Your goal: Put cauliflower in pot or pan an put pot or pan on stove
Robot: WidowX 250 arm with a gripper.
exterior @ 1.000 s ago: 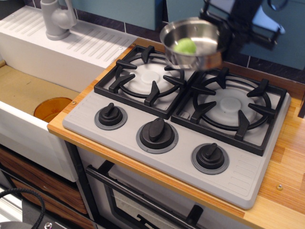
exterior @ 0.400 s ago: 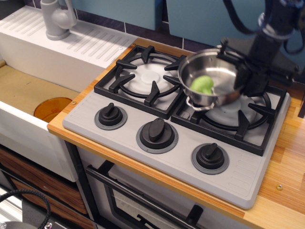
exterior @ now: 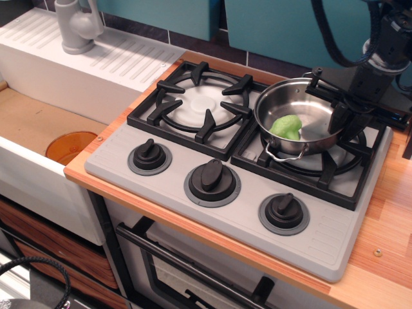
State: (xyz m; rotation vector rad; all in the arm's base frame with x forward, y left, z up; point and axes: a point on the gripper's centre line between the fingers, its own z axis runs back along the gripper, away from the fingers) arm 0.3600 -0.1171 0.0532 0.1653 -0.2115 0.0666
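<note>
The shiny steel pan sits on the right burner grate of the grey stove, one wire loop handle facing the front. The light-green cauliflower lies inside the pan, near its front wall. My black gripper reaches in from the upper right and is closed over the pan's right rim, with one finger down the outside wall. The inner finger is partly hidden by the rim.
The left burner grate is bare. Three black knobs line the stove's front. A white ridged sink unit with a grey faucet stands at the left, above a basin holding an orange disc. The wooden counter lies to the right.
The pan with the cauliflower was carried from above the back of the stove, right and down, onto the right burner grate. My gripper moved with it, holding the rim.
</note>
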